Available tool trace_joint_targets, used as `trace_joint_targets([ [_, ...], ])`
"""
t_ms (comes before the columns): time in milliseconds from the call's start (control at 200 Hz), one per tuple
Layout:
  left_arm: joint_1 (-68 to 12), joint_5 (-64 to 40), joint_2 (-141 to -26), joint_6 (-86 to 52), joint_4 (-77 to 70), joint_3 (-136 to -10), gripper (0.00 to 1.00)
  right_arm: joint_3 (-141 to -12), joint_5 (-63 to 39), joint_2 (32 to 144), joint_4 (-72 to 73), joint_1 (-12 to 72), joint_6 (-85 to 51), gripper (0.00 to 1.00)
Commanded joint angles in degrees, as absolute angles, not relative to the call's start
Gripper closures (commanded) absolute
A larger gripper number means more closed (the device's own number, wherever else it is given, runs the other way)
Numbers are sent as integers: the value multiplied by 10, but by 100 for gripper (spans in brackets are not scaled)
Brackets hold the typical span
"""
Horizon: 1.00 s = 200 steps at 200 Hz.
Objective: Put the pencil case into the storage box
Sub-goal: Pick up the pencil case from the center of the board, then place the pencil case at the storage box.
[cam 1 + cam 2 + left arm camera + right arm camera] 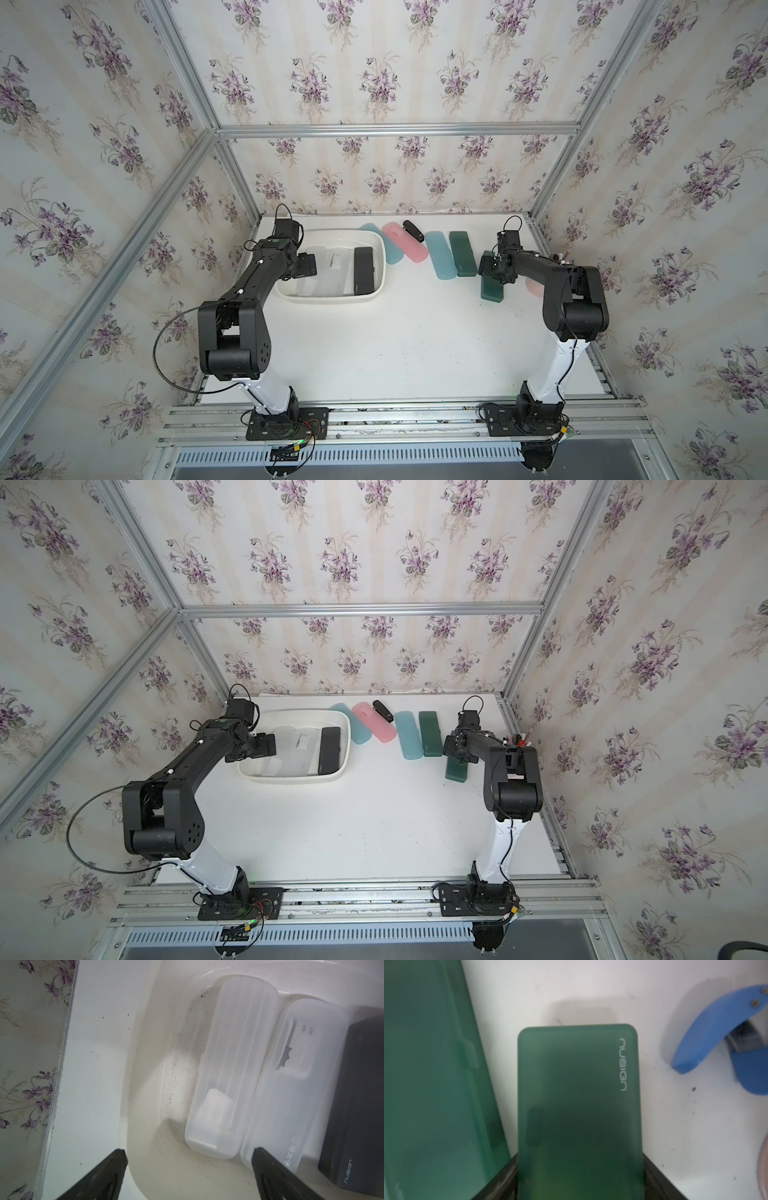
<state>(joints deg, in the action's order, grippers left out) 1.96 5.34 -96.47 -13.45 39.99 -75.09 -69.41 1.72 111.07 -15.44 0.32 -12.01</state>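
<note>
Where the pencil case lies: the dark green pencil case (pixel 579 1095) is on the white table (pixel 395 340) at the robot's right, well apart from the storage box (pixel 328 298); in both top views the right wrist covers part of it.
Right gripper: the right gripper (pixel 580 1160) straddles one end of that case, a finger pressed against each long edge, so the jaws have closed in on it (whether it has left the table I cannot tell).
Left gripper: the left gripper (pixel 189 1152) hangs over the box's left end, jaws spread wide with nothing between them.
Box contents: a frosted clear case (pixel 230 1064), a second frosted case (pixel 299 1095) touching it, and a black case (pixel 357 1105) lie side by side on the tub's floor.
Beside the gripped case: a second green case (pixel 436 1084) lies just beside it with a strip of table between them, and a blue curved tool (pixel 708 1028) lies on its other side.
Back row: a pale blue case (pixel 440 255) lies alongside the second green case, and a pink case (pixel 405 242) lies nearer the box.
</note>
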Motion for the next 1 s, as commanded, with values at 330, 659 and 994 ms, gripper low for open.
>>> trace_joint_targets([
  [330, 23, 50, -968, -138, 380, -728, 1, -670, -63, 925, -188, 49, -198, 38],
  [659, 38, 29, -961, -143, 375, -727, 1, -909, -23, 1060, -224, 263, -279, 39],
  [994, 58, 11, -961, -145, 362, -712, 1, -1347, -15, 1369, -344, 385, -313, 39],
])
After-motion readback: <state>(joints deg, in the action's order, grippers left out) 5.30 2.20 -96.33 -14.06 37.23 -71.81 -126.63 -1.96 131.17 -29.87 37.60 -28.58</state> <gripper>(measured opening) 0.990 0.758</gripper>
